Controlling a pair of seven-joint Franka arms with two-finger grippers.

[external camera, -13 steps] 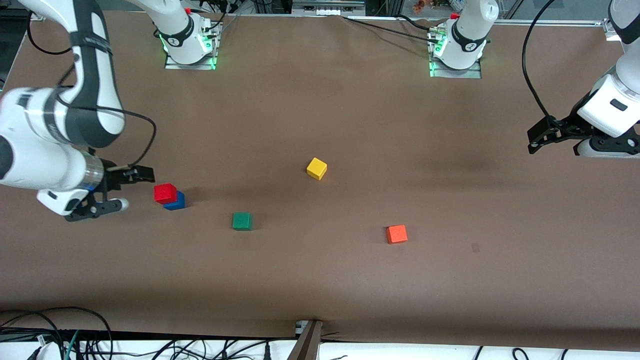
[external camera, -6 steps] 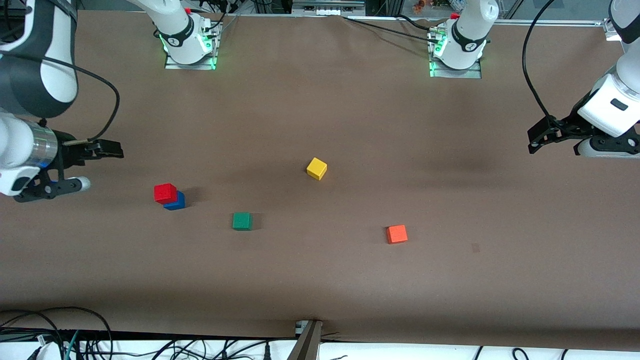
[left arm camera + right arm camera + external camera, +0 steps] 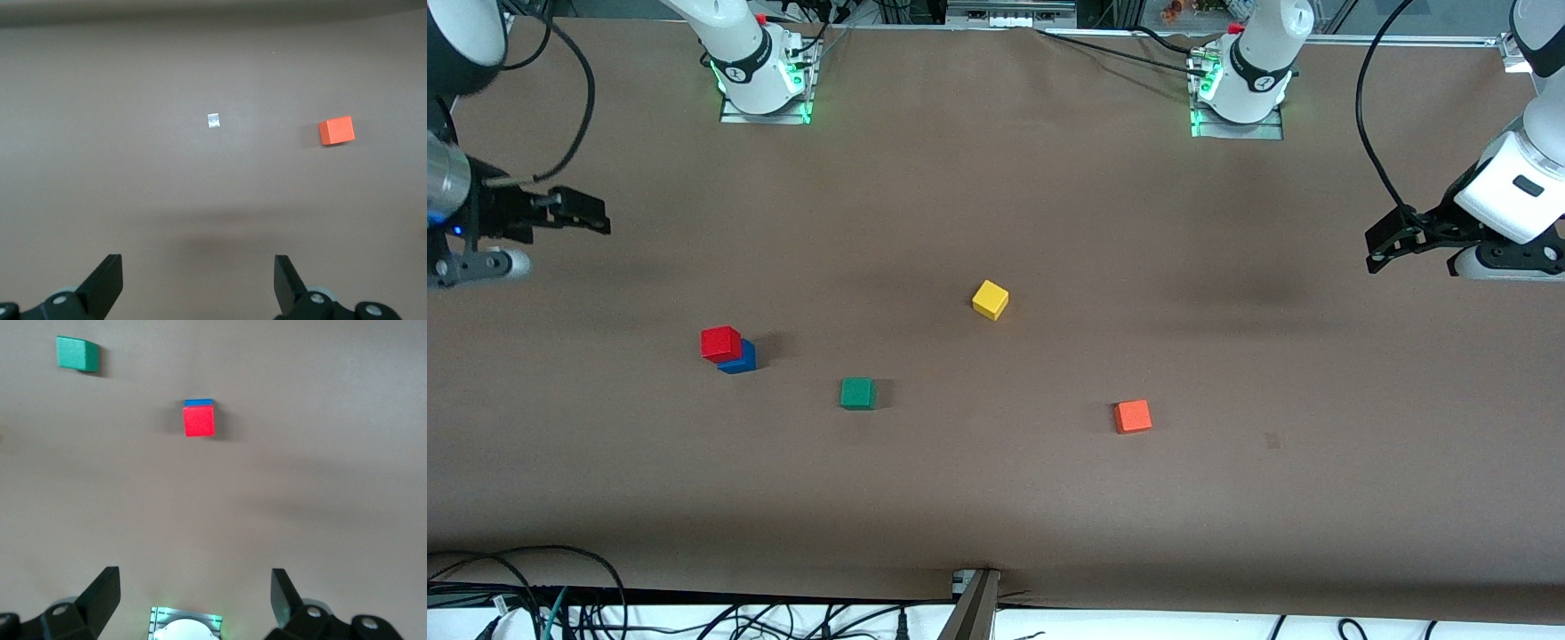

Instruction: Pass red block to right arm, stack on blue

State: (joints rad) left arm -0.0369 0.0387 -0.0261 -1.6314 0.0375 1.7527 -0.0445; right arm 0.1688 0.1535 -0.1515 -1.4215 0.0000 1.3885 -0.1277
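The red block point(image 3: 720, 343) sits stacked on the blue cube point(image 3: 741, 359). The right tool point(image 3: 560, 233) hangs released over the surface point(image 3: 996, 498) at the right arm's end. The left tool point(image 3: 1392, 240) waits released at the left arm's end.

The red block point(image 3: 720, 343), a small deep-red cube, sits upright on top of the blue cube point(image 3: 740, 359), shifted off square so that a strip of blue shows at the stack's 4 o'clock edge in the front view. The pair stands on the brown desk point(image 3: 996, 498) toward the right arm's end, at about 10 o'clock from the green cube point(image 3: 857, 393). The right arm point(image 3: 445, 133) is raised near the desk's edge, its end effector point(image 3: 551, 233) spread wide, empty and well apart from the stack.
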